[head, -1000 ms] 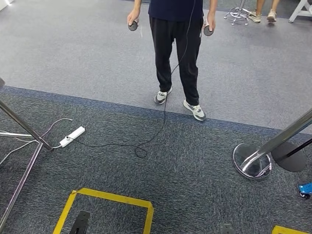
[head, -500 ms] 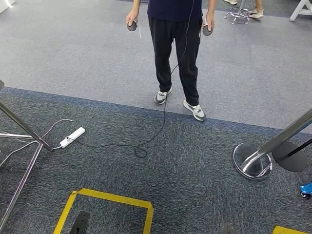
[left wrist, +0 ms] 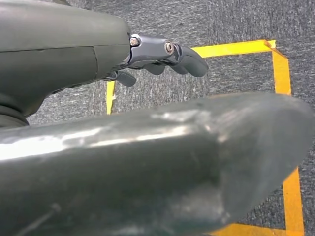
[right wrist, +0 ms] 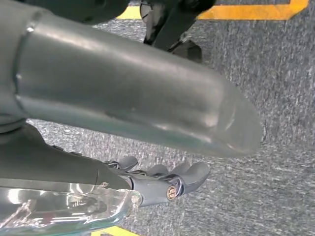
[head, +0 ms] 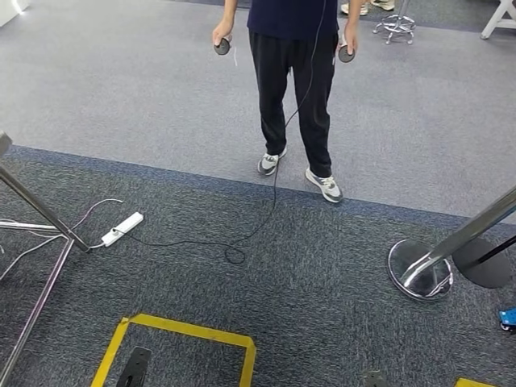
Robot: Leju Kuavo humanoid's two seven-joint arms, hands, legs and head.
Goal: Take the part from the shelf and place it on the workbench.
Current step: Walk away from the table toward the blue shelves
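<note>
Two-tone grey carpet (head: 152, 97), yellow tape (head: 182, 326)

A person (head: 293, 89) stands at twelve o'clock on the grey carpet (head: 152, 97), a round controller (head: 222, 47) in each hand. A white power strip (head: 122, 228) lies at nine o'clock, yellow floor tape (head: 182, 329) at six, a chrome post base (head: 420, 270) at three.

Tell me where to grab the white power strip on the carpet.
Take the power strip at mid-body, across its narrow width, coming from above. It lies flat on the carpet, long and slim, so only the two long sides likely offer a pinch.
</note>
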